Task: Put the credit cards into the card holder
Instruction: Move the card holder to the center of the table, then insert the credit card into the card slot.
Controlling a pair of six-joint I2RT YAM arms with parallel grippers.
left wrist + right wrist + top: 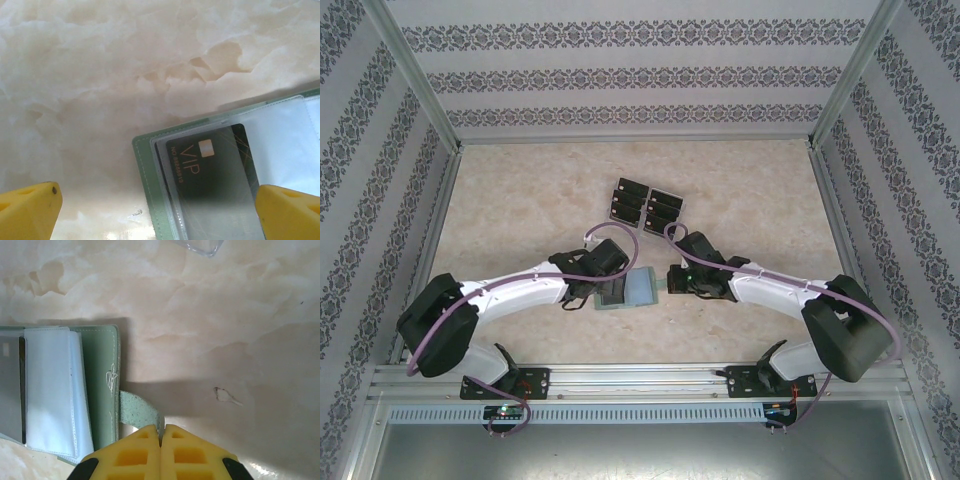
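Grey-green card holder (pixel 625 290) between spread left fingers (pixel 30 212) and pressed-together right fingers (pixel 135 452)

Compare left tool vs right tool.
The left tool is open, fingers wide apart; the right tool is shut, fingers pressed together. The left tool is over the card holder half holding a credit card; the right tool sits at its clasp tab. Both have yellow fingers.
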